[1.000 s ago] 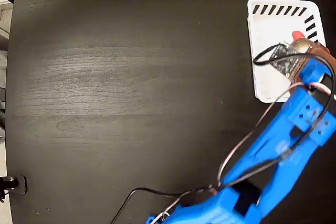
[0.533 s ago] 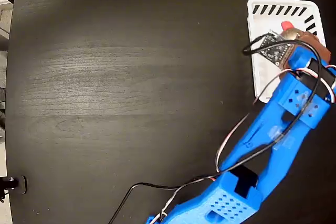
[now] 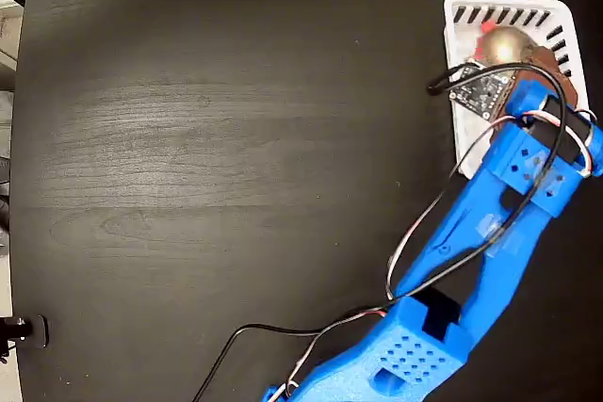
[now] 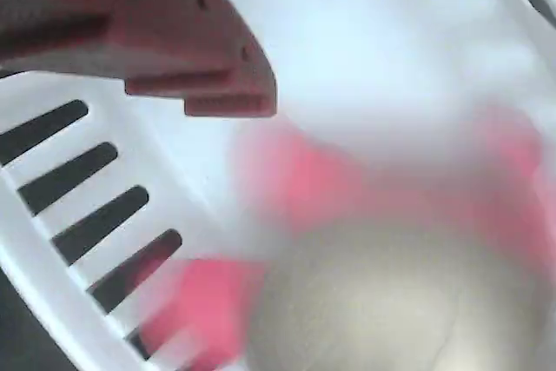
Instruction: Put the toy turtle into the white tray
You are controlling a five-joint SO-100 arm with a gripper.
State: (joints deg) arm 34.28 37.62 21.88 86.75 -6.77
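Small glossy golden-shelled toy turtle (image 3: pixel 502 44) lies blurred inside white slotted plastic tray (image 3: pixel 464 124); likely light, slippery, best pinched across its shell; gripper (image 4: pixel 230 84) closure unclear.

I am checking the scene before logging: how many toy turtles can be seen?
1. The turtle is over the upper end of the tray in the fixed view, near the slots. The arm could hide more.
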